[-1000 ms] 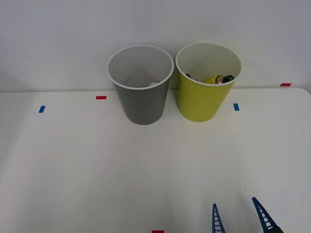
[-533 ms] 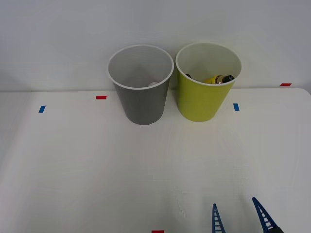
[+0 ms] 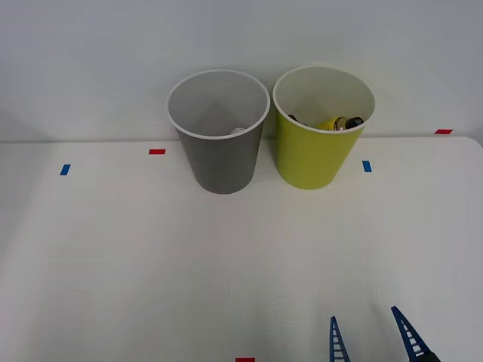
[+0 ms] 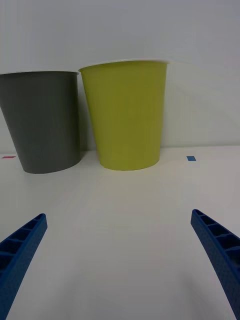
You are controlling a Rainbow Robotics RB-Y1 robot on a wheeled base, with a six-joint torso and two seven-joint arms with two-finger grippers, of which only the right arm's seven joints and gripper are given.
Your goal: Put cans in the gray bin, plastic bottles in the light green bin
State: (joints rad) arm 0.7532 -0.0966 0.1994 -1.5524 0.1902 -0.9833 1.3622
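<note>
Yellow bottle [image 3: 332, 124] sits inside my light green bin [image 3: 311, 162]; right gripper [image 3: 371, 338] spread, empty — reaching forward carelessly could topple the bins.

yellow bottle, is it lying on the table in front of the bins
No, the yellow bottle sits inside the light green bin, its black cap just above the near rim in the front view.

Front view high, angled down, wrist view low, level, both facing the bins [image 3: 219, 151] [image 4: 42, 125].
</note>
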